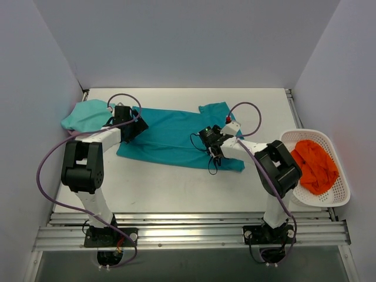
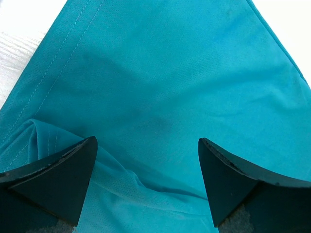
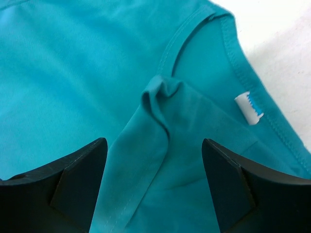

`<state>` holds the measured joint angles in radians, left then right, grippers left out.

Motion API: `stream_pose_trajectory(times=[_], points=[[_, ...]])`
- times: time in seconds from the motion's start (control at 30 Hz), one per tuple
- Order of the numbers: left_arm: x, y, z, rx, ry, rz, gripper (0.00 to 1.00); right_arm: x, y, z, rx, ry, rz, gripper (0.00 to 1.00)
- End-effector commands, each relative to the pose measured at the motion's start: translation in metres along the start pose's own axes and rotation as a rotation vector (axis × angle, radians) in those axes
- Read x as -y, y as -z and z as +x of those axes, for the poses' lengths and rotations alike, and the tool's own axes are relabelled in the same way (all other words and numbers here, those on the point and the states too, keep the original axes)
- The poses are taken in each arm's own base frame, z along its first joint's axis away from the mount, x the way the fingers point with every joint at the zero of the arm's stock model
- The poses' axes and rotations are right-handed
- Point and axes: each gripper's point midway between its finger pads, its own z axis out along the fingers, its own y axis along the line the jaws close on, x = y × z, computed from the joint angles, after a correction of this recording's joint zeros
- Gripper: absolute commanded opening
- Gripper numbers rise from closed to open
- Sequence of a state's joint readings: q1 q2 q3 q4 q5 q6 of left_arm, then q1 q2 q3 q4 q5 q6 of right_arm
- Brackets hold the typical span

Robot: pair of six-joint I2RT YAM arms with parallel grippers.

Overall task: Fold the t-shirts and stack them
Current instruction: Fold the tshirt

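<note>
The deep teal t-shirt [image 1: 170,136] lies spread across the middle of the table. A paler mint t-shirt [image 1: 85,114] sits bunched at the far left. My left gripper [image 1: 133,126] is down on the teal shirt's left end. In the left wrist view it [image 2: 148,145] stands open, with a soft fold of cloth [image 2: 121,170] between the fingers. My right gripper [image 1: 210,142] is over the shirt's right part near the collar. It [image 3: 154,145] is open, its fingers either side of a raised ridge of cloth [image 3: 163,121]. The neck seam and its white label [image 3: 249,108] lie just beyond.
A white basket [image 1: 343,176] holding orange cloth [image 1: 314,164] stands at the table's right edge. White walls close in the left, back and right sides. A metal rail runs along the near edge.
</note>
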<state>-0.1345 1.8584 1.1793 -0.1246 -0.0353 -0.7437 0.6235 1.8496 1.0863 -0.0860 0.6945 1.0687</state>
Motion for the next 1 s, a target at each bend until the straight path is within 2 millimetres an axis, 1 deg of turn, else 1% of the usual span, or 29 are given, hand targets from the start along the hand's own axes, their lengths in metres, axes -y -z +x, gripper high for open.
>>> stream_pose_trajectory(times=[0.0,0.1,0.27,0.37,0.4,0.5,0.63,0.77,0.8,0.87,0.93,0.97], points=[[0.009,0.006,-0.013,0.035,-0.011,0.048,0.94,0.008,-0.009,-0.006,0.018,-0.004,0.022,0.74],[0.009,0.004,-0.012,0.034,-0.011,0.047,0.94,0.013,-0.015,-0.008,0.019,-0.01,0.031,0.73],[0.008,0.001,-0.011,0.033,-0.013,0.045,0.94,0.013,-0.023,-0.002,0.002,-0.009,0.031,0.68],[0.006,-0.002,-0.01,0.03,-0.014,0.039,0.94,0.011,-0.025,0.001,-0.008,-0.006,0.027,0.56],[0.006,-0.002,-0.01,0.03,-0.014,0.037,0.94,0.01,-0.025,0.001,-0.009,-0.005,0.024,0.48],[0.005,-0.004,-0.009,0.029,-0.014,0.034,0.94,0.009,-0.026,0.001,-0.011,-0.005,0.022,0.37],[0.004,-0.006,-0.007,0.026,-0.016,0.033,0.94,0.006,-0.023,-0.003,-0.003,-0.006,0.018,0.34],[0.003,-0.009,-0.007,0.025,-0.014,0.031,0.94,0.011,-0.022,-0.006,0.007,-0.001,0.033,0.32],[0.004,-0.01,-0.006,0.021,-0.015,0.033,0.94,0.012,-0.021,-0.007,0.009,0.001,0.036,0.29],[0.002,-0.012,-0.003,0.016,-0.015,0.03,0.94,0.012,-0.02,-0.009,0.014,0.003,0.037,0.28],[0.002,-0.014,-0.003,0.014,-0.015,0.032,0.94,0.012,-0.02,-0.011,0.017,0.002,0.039,0.22],[0.002,-0.015,-0.002,0.013,-0.015,0.031,0.94,0.011,-0.02,-0.012,0.019,0.001,0.038,0.18]])
